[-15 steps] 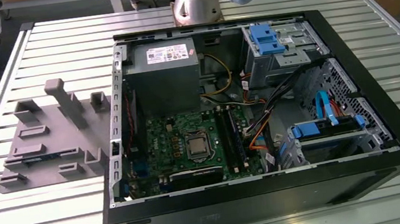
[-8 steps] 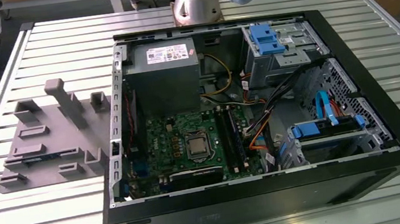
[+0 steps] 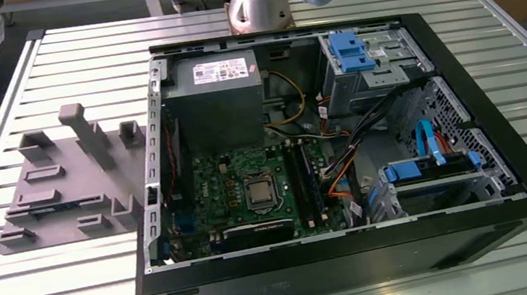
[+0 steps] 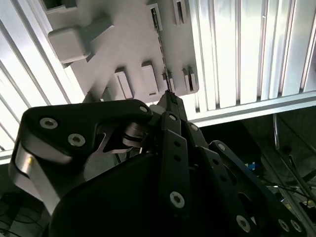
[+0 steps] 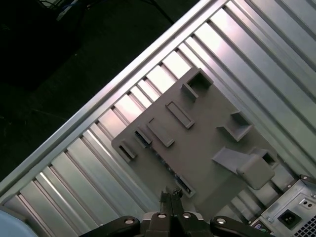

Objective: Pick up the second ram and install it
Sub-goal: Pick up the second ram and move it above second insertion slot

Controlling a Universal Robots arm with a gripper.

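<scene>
Slatted table (image 3: 90,289), grey fixture (image 4: 128,44), gripper (image 4: 170,96) closed above second ram (image 4: 162,54)

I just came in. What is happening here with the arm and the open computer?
A robot arm is at work beside an open computer case. Its claw is shut, with nothing in it, and hangs above the grey holder plate that lies on the slatted table. The memory stick stands on edge in a slot of that plate and is not yet picked up.
</scene>
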